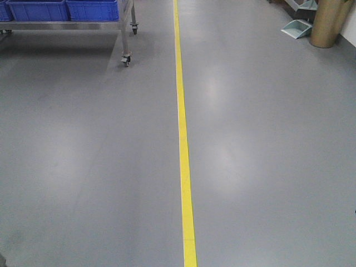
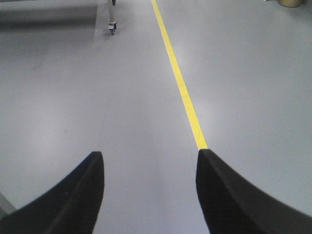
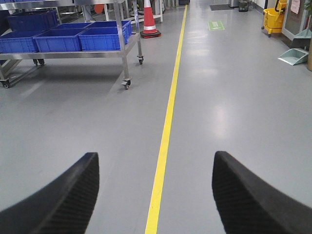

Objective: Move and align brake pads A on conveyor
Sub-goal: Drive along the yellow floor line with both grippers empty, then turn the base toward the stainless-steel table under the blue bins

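Right wrist-mounted view: glossy grey floor (image 3: 243, 126), yellow line (image 3: 165, 131), wheeled steel cart (image 3: 73, 54); right gripper (image 3: 156, 155) gapes wide, empty.

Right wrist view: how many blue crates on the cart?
At least 6 showing on the cart's lower shelf: crates at front left, front middle, front right, back left, back middle and back right. More may be hidden past the left edge.
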